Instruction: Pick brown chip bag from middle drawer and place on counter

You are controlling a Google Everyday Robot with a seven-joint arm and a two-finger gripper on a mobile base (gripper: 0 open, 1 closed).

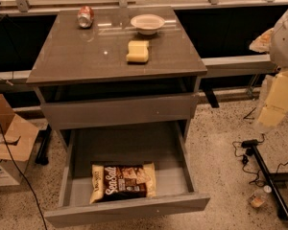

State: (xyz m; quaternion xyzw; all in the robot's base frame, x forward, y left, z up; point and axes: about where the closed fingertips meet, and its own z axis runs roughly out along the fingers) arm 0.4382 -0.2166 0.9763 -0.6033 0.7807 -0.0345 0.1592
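The brown chip bag [123,182] lies flat with its "Sea Salt" script facing up, at the front of the open middle drawer [129,210], a little left of centre. The drawer is pulled far out of the cabinet. The counter [81,56] is the glossy grey-brown top above it. My gripper [271,111] hangs at the far right of the view. It is beside the cabinet, higher than the counter, well right of the bag and above it. It holds nothing that I can see.
On the counter are a pale yellow sponge [138,51], a white bowl [147,23] and a red can [85,16] on its side. The upper drawer front [120,110] overhangs the back of the open drawer. A cardboard box [9,143] stands left; cables and a black stand [266,171] lie right.
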